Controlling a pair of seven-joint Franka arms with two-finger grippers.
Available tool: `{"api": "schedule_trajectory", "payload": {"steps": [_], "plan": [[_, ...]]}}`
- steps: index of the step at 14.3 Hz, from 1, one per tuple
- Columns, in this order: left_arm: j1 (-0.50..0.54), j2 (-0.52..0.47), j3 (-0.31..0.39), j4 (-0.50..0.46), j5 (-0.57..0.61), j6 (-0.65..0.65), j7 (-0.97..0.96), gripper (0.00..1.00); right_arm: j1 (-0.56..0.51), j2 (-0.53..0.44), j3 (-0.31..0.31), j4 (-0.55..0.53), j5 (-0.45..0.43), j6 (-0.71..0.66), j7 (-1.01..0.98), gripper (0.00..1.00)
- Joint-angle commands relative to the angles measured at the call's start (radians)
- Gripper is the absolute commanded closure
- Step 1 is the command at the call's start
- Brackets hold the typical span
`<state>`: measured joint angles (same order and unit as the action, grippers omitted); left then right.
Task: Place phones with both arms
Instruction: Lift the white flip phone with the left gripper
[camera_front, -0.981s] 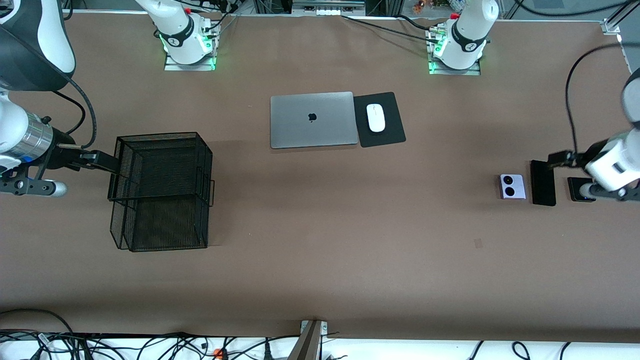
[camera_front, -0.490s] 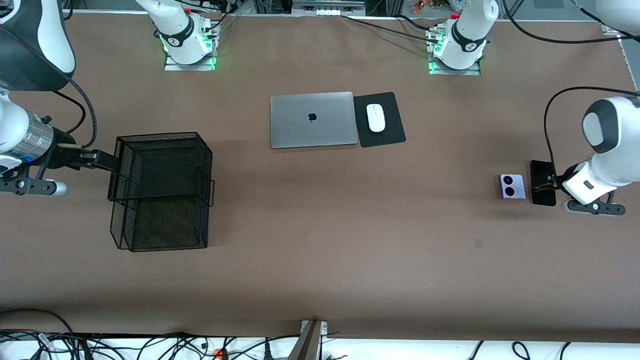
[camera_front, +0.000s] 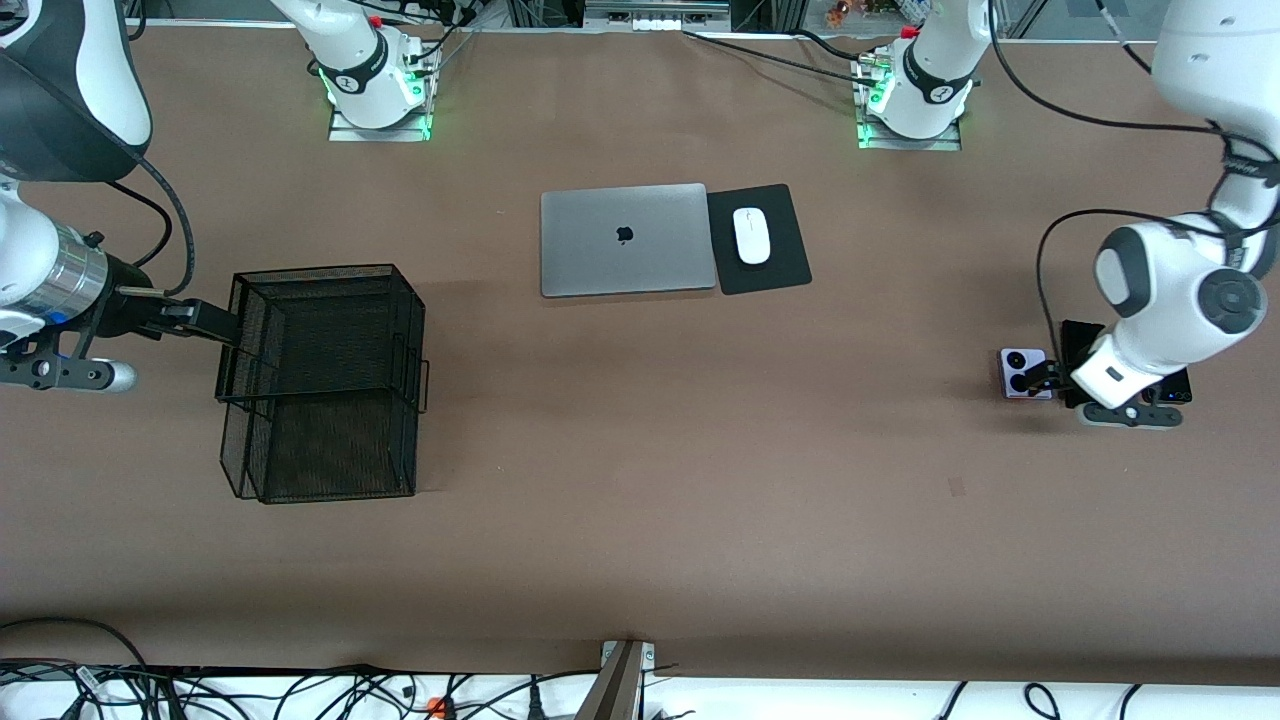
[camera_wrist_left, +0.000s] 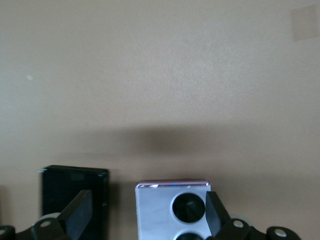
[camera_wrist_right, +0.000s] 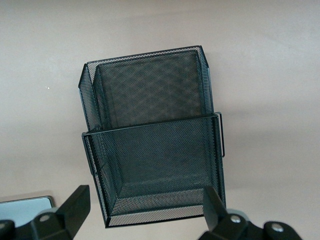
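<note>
Matt bench, wire mesh, smooth phone shells

The bench (camera_front: 640, 520) wears a matt brown, paper-like cover. The basket (camera_wrist_right: 155, 155) is fine black wire mesh on thin metal rods. The lilac-white phone (camera_wrist_left: 165, 207) looks smooth and satiny, with glossy black camera circles; the long black phone (camera_wrist_left: 75, 192) is dark and faintly textured. The laptop (camera_front: 627, 239) is brushed grey metal, the mouse (camera_front: 751, 235) glossy white plastic on a matt black pad (camera_front: 758, 239). The left pincer (camera_wrist_left: 145, 212) has matt black fingers.

Both arms (camera_front: 1180, 300) are glossy white shells with dark grey round joint caps and black bands. The bases (camera_front: 378, 95) glow green. Black cables (camera_front: 1050, 260) loop alongside. One forearm carries a silver metal cuff (camera_front: 70, 282).
</note>
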<state>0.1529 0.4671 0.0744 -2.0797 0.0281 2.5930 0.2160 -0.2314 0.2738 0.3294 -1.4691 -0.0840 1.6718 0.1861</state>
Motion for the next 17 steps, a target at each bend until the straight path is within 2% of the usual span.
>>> {"api": "schedule_trajectory", "payload": {"steps": [1, 3, 6, 16, 17], "plan": [[0.008, 0.013, -0.011, -0.033, -0.036, 0.053, -0.058, 0.0, -0.009, -0.021, 0.01, -0.02, 0.006, -0.006, 0.013, 0.0], [0.008, 0.018, -0.013, -0.045, -0.039, 0.059, -0.082, 0.0, -0.009, -0.021, 0.01, -0.02, 0.006, -0.006, 0.013, 0.0], [0.005, 0.044, -0.015, -0.072, -0.069, 0.137, -0.122, 0.0, -0.009, -0.021, 0.01, -0.02, 0.006, -0.006, 0.013, 0.0], [0.005, 0.067, -0.021, -0.099, -0.071, 0.147, -0.133, 0.0, -0.009, -0.021, 0.01, -0.02, 0.006, -0.006, 0.012, 0.0], [0.005, 0.067, -0.021, -0.099, -0.071, 0.147, -0.133, 0.16, -0.009, -0.021, 0.01, -0.02, 0.006, -0.006, 0.012, 0.0]]}}
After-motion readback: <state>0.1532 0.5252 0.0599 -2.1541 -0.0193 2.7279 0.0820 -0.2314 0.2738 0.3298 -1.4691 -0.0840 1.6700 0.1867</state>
